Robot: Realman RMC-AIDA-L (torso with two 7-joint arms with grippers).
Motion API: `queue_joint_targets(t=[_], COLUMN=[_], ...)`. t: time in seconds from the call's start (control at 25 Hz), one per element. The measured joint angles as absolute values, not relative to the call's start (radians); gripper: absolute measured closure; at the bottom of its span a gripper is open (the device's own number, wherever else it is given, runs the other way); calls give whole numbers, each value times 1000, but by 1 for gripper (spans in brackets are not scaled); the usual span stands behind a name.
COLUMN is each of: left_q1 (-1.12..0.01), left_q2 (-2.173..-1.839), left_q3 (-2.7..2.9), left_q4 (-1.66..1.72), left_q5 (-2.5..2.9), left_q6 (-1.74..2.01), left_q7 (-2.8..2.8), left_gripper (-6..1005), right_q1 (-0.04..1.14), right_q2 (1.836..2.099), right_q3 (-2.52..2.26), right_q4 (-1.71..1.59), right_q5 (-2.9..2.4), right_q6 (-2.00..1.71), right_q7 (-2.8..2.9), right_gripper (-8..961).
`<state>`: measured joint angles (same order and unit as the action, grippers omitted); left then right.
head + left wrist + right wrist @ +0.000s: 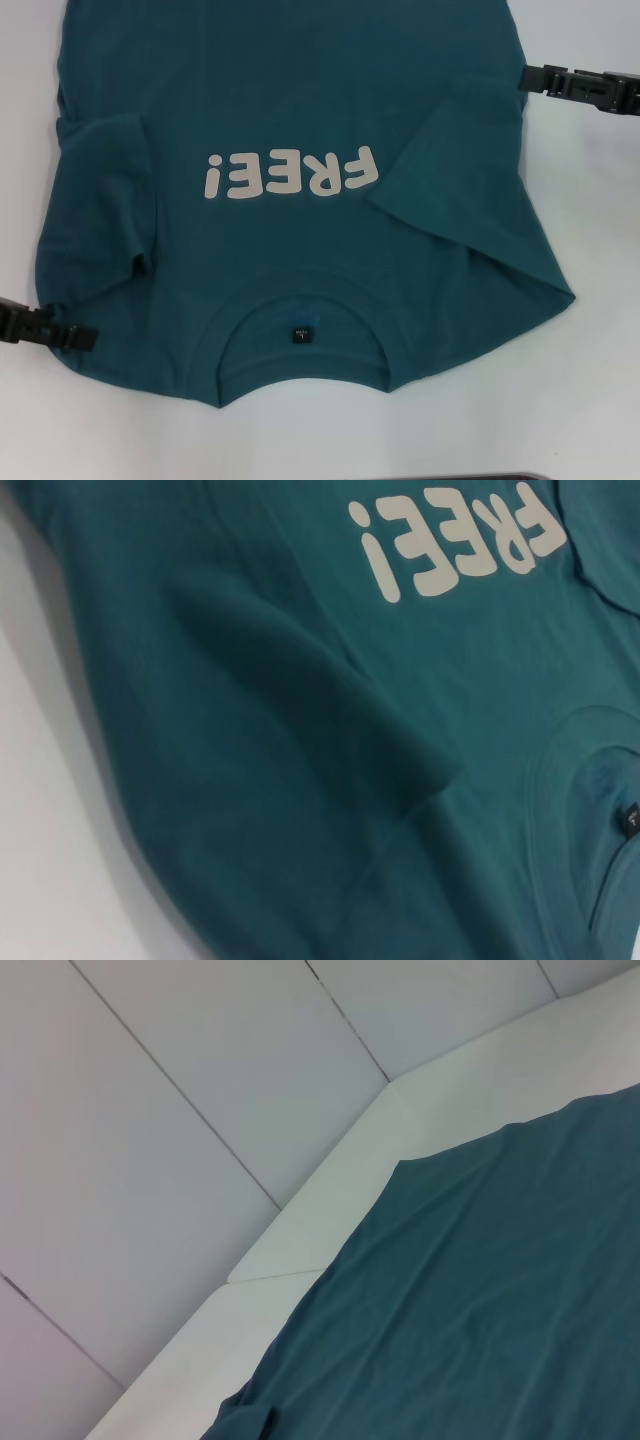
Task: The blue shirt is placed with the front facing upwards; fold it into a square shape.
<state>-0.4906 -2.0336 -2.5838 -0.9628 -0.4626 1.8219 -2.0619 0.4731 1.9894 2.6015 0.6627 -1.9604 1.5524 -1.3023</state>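
The blue shirt (pixel 300 100) lies flat on the white table, front up, with the off-white "FREE!" print (pixel 290 172) at its middle. Its collar and small dark neck label (pixel 301 335) are nearest me. Both short sleeves are folded inward onto the body, one at the left (pixel 105 200) and one at the right (pixel 450 170). My left gripper (pixel 88 338) sits low at the shirt's near left shoulder edge. My right gripper (pixel 528 80) hovers beside the shirt's far right edge. The left wrist view shows the print (pixel 460 545) and the folded sleeve (pixel 300 710). The right wrist view shows the shirt's hem (pixel 480 1290).
The white table (pixel 600 380) shows bare around the shirt at the left, right and near side. Its corner (pixel 330 1220) and grey floor tiles (pixel 180 1080) beyond it appear in the right wrist view. A dark edge (pixel 450 477) runs along the table's near side.
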Motion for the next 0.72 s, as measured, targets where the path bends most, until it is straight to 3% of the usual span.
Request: queue_joint_targets(t=[0.4, 0.72], left_q1=[-484, -485], left_q2=[-2031, -2031], left_q3=[-2587, -2585], left_q4=[-964, -963], left_q5=[-452, -416], left_q6=[1808, 1753], left_q7=[-2072, -2109], left_gripper=[126, 341], right_q1=[469, 469], right_q2=[1990, 1990], right_q3=[2605, 2608], right_q4=[663, 663], right_q5=[-1960, -1960], right_q6=[1556, 1559], right_q7=[-1302, -1302], right_gripper=[205, 204])
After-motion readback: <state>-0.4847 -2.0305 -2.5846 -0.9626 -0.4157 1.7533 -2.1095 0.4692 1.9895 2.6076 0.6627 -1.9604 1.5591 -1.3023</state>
